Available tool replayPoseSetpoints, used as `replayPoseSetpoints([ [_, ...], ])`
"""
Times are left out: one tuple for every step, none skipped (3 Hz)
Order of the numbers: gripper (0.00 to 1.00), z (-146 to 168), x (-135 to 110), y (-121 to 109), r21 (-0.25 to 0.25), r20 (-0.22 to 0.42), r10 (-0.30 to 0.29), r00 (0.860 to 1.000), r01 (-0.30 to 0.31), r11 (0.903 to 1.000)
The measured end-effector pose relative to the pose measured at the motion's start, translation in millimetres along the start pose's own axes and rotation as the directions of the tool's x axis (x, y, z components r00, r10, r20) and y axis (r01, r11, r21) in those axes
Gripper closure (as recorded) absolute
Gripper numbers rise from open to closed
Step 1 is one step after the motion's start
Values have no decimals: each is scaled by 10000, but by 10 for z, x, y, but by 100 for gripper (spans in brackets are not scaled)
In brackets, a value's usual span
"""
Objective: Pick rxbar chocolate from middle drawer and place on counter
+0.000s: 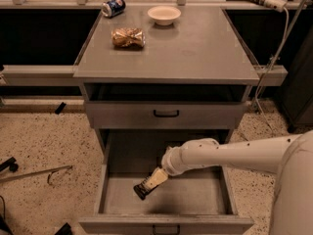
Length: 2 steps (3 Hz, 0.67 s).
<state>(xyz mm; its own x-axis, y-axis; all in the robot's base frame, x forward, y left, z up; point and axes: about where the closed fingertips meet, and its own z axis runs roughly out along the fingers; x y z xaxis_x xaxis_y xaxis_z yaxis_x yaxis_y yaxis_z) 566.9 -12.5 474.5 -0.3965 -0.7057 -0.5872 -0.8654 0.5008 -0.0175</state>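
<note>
Your gripper (150, 183) is down inside the open middle drawer (104, 182). Its tip looks to be touching the rxbar chocolate (141, 191) on the tray floor, left of centre. Can't tell whether it's clamped or open. The counter (190, 53) holds a brown packet (128, 37), blue can (113, 7) and white bowl (164, 14) at the far edge.

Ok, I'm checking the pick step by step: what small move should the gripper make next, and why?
Probably secure a hold on the rxbar chocolate before lifting. The gripper is low inside the open middle drawer, its tip at the bar's right end, and the bar appears to lie on the drawer floor.
</note>
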Motion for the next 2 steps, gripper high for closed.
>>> replayPoseSetpoints([
  [0,0,0,0,-1,0,0,10000,0,10000],
  [0,260,121,78,-434,-317,141,9994,-154,9989],
])
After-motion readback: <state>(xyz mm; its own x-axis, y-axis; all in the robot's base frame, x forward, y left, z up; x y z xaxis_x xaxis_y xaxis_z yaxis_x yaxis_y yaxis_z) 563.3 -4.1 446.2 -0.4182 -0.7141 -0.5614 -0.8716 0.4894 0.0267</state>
